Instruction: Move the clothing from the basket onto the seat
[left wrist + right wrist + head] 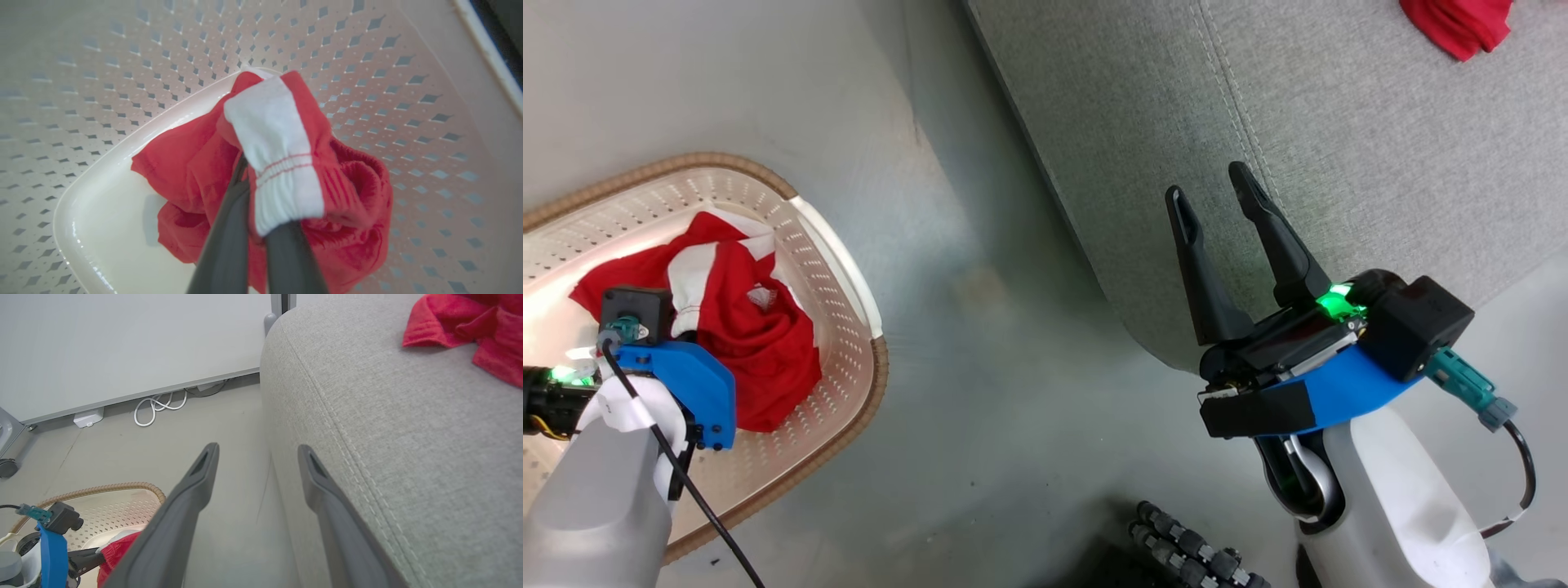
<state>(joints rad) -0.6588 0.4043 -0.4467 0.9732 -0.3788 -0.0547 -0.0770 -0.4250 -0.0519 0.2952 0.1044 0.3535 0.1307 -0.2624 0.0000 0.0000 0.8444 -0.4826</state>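
Two hands: left hand (259,173) pinched shut on a bunched fold of the red garment (192,163), down inside the basket (841,269); right hand (1209,184) spread wide and empty, hovering over the near edge of the seat (1339,122)
Grip check: cloth is caught between the long dark fingers (222,245) just below the gathered white band; it looks like a small bite, so a slow, straight lift should show whether it holds
Lift advice: clear the basket rim before swinging toward the seat, or trailing cloth may drag on the wall
Garment: soft, limp fabric, red with a white elastic band crossed by thin red lines; likely to drape and swing
Basket: cream plastic, diamond-perforated walls, glossy smooth bottom, brown woven-look rim
Seat: grey coarse-weave upholstery, rounded corner, stitched seam; second red garment (1458,24) lies on it, well apart from the right hand
Floor (980,286): smooth grey, between basket and seat
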